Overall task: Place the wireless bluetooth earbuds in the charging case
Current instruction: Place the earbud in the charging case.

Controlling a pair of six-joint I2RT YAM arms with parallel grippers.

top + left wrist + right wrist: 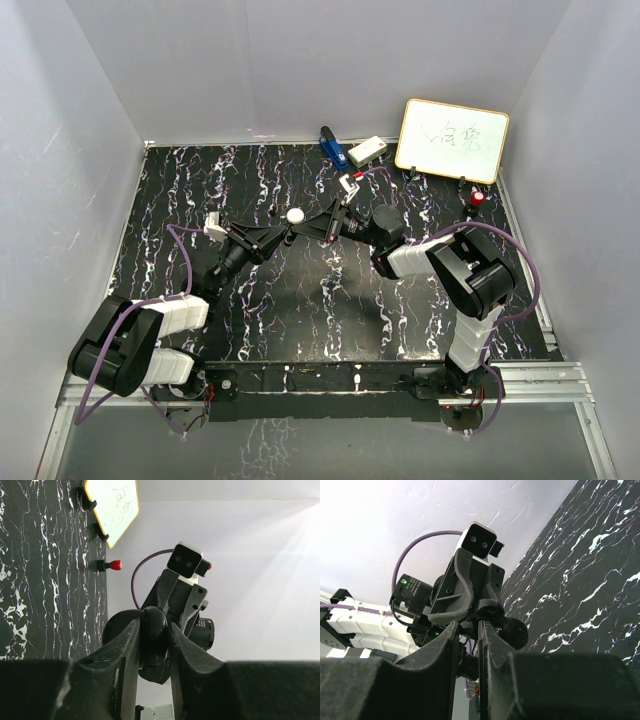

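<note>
The charging case (pixel 295 215), a white round puck, is held over the middle of the table (pixel 200 190), clamped in the left gripper (pixel 152 627). The right gripper (pixel 468 632) is set tip to tip with it, its fingers slightly apart. Whether an earbud is pinched there cannot be told, and no earbud is made out anywhere. A misaligned push could tilt the case in its grip, or a tiny earbud could be dropped and lost on the patterned table. The case's white is shown only from above; in the left wrist view it is seen dark against the wall (pixel 260 555).
</note>
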